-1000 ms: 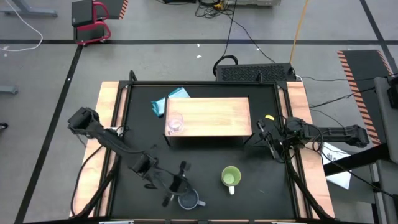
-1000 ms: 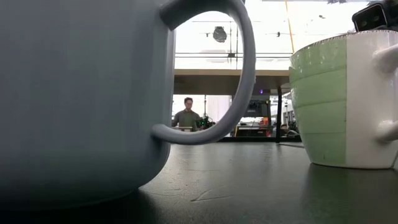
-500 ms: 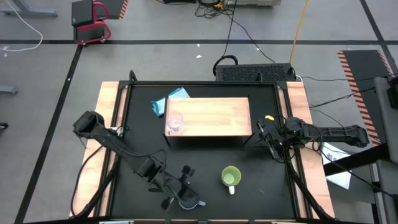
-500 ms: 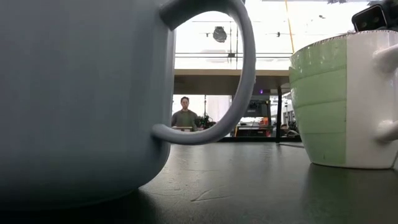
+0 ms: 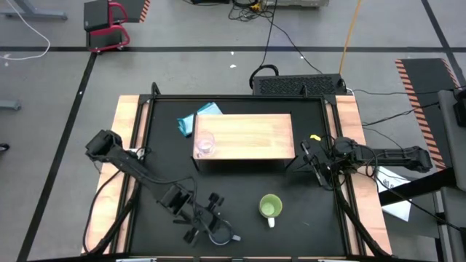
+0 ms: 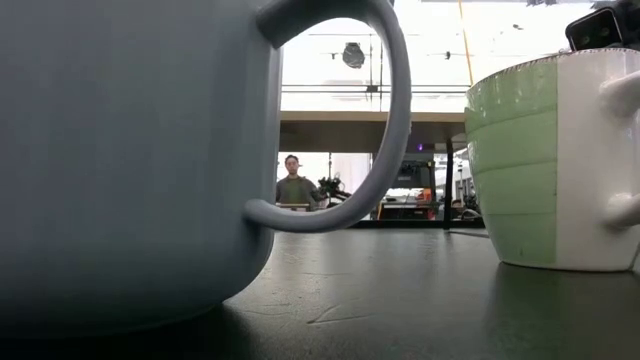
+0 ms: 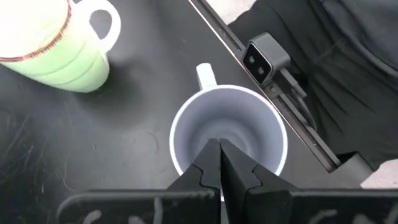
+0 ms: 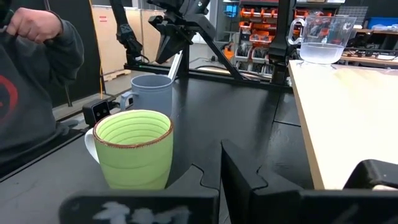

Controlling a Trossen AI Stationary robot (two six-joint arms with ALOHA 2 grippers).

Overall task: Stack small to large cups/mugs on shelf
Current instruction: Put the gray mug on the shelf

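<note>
The grey-blue mug stands upright near the table's near edge, its handle toward the near right. My left gripper hangs above its opening with fingers shut; in the left wrist view the gripper points down over the mug's inside. The right wrist view shows it clear above the mug. The green mug stands to the right on the table. The clear glass cup stands on the left end of the wooden shelf. My right gripper waits, shut, by the right edge.
A blue cloth lies on the table at the shelf's far left corner. A small camera sits on the near edge beside the grey-blue mug. A person in dark clothes stands close to the table's near side. Bare table lies between the mugs and the shelf.
My left arm has shifted a little toward the right and the near edge, bringing its gripper closer over the grey-blue mug. The mugs, the glass cup and my right arm have stayed where they were.
</note>
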